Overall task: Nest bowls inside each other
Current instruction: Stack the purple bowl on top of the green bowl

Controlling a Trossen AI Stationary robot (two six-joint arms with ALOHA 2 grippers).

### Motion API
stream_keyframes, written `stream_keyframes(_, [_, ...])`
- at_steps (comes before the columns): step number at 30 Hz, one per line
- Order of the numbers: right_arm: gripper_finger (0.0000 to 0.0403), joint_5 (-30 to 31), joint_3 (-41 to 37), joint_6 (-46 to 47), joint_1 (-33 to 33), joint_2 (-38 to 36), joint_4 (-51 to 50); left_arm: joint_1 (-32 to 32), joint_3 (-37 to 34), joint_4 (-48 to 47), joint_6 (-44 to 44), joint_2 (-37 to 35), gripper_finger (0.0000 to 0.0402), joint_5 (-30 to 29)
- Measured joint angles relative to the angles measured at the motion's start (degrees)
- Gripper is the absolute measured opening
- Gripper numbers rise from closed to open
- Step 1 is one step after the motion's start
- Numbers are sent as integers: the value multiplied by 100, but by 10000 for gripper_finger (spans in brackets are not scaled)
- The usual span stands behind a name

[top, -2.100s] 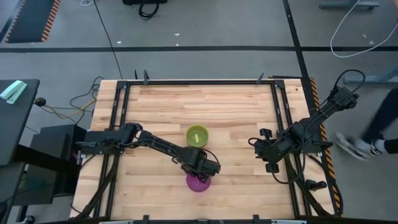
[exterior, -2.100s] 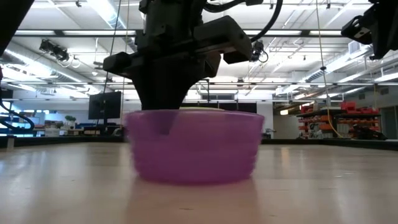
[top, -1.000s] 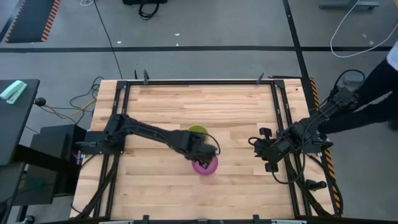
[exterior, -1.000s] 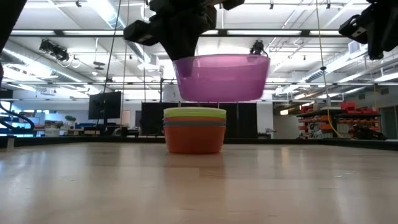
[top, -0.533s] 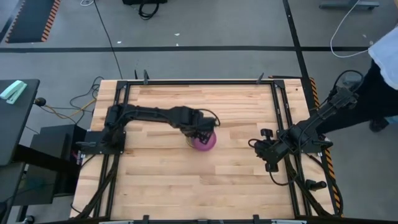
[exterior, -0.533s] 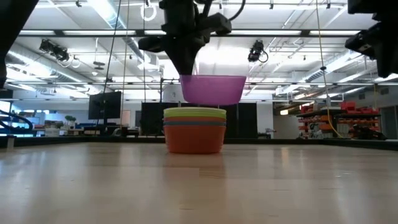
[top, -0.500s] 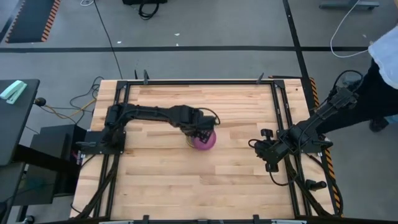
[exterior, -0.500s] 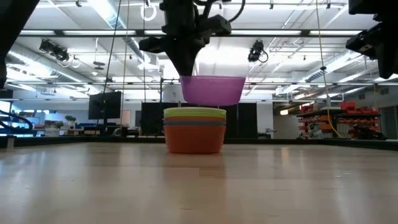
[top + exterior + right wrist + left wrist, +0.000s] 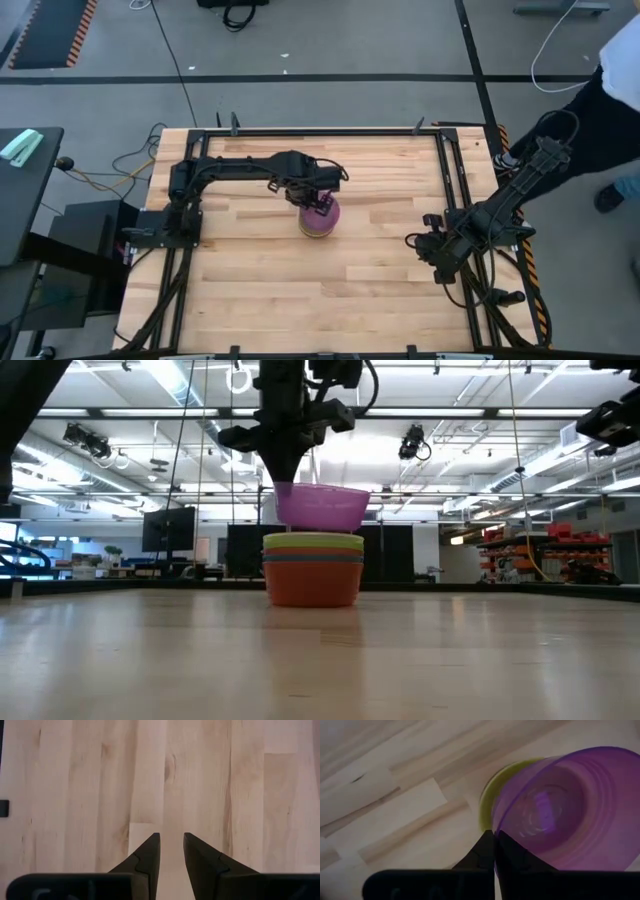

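1. Seating the purple bowl (image 9: 322, 508) calls for centring: it hangs just above the stack (image 9: 313, 568), tilted and set slightly to one side of the stack's rim. My judgement: level it and line it up over the green bowl (image 9: 313, 540) before lowering.
2. Left tool (image 9: 494, 851): fingers pressed together on the purple bowl's rim, one inside the wall, one outside.
3. Release only once the bowl sits in the stack.
4. Right tool (image 9: 171, 851): slightly spread, holding nothing, over bare table (image 9: 380, 270) well apart from the stack.
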Motion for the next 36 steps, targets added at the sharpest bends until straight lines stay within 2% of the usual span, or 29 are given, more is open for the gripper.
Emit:
stream_keyframes(10, [94,51,-2,247,250,0,35,67,-5,113,10,2,7,33])
stream_keyframes(20, [94,147,-2,419,519,0,44,261,-604,363,10,11,7,399])
stream_keyframes(36, [94,247,-2,479,549,0,45,289,-816,1007,57,5,7,642])
